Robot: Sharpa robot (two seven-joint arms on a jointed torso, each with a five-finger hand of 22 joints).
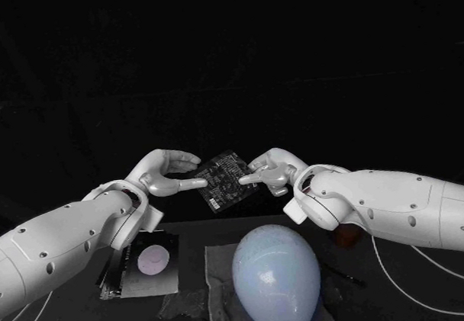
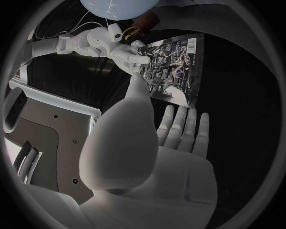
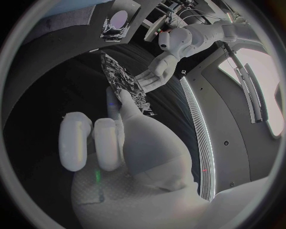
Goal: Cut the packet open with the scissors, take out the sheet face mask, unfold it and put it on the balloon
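Observation:
A dark printed packet [image 1: 228,180] hangs in the air above the table, held by my right hand. My left hand [image 1: 167,174] is open at its left edge, thumb [image 2: 135,90] against the packet [image 2: 173,67] and fingers [image 2: 181,126] stretched out under it. My right hand [image 1: 275,172] pinches the right edge; in the left wrist view that right hand [image 2: 113,45] clamps a corner. The right wrist view shows the packet [image 3: 122,81] edge-on between my thumb [image 3: 128,112] and the left hand [image 3: 156,74]. A pale blue balloon [image 1: 275,279] lies on a cloth near the table's front.
The grey cloth [image 1: 216,281] lies under the balloon. A black tray [image 1: 128,281] with a pale round thing [image 1: 153,258] sits at the front left. A brown-handled tool [image 1: 348,235], probably the scissors, lies under my right forearm. White cables [image 1: 419,265] run at the right.

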